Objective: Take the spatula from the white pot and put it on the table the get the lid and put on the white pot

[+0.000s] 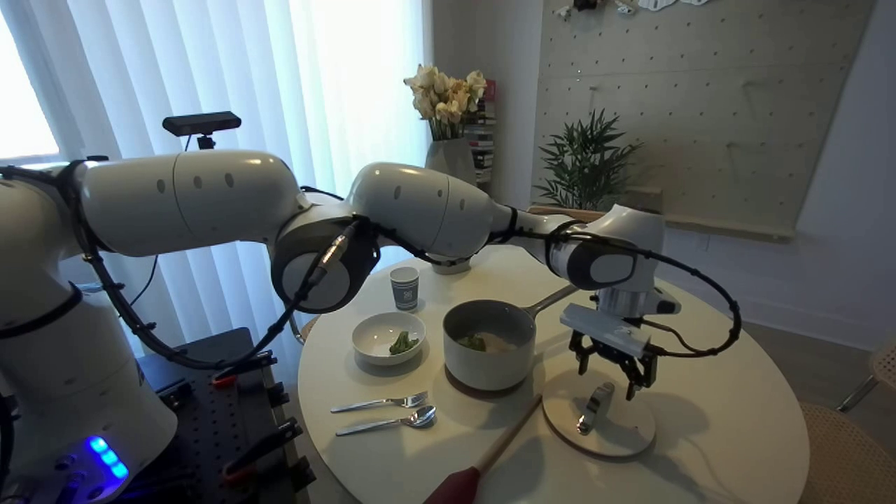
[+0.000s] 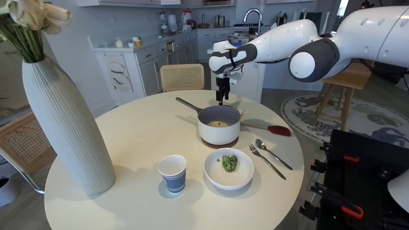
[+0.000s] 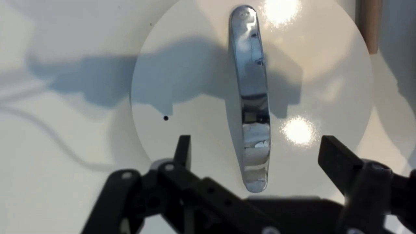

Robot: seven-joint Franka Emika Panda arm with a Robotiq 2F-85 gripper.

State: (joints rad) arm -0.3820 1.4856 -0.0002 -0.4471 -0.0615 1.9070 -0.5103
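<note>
The round, flat, pale lid (image 1: 621, 422) lies on the large round white surface (image 2: 140, 140), and the black two-fingered jaws hang over it, spread wide, holding nothing and clear of it. The coming move turns on its arched, chrome-like strap handle (image 3: 252, 104). In the wrist view, that strap's long axis runs nearly top to bottom with a slight slant, and the fingertips (image 3: 184, 148) stand one to each side, so the line of closing crosses it close to square. Sideways, the strap sits about midway between them; lengthwise, its lower end shows between the fingers while its middle lies ahead. I judge that a straight descent is called for, perhaps with a small shift forward to take the crown of the arch; the height left to cover is small. Near the lid, the round, white, grey-lined saucepan (image 1: 486, 371) with a long dark handle stands uncovered. The red-headed wooden spatula (image 1: 503, 441) lies on the surface, so its part looks done.
</note>
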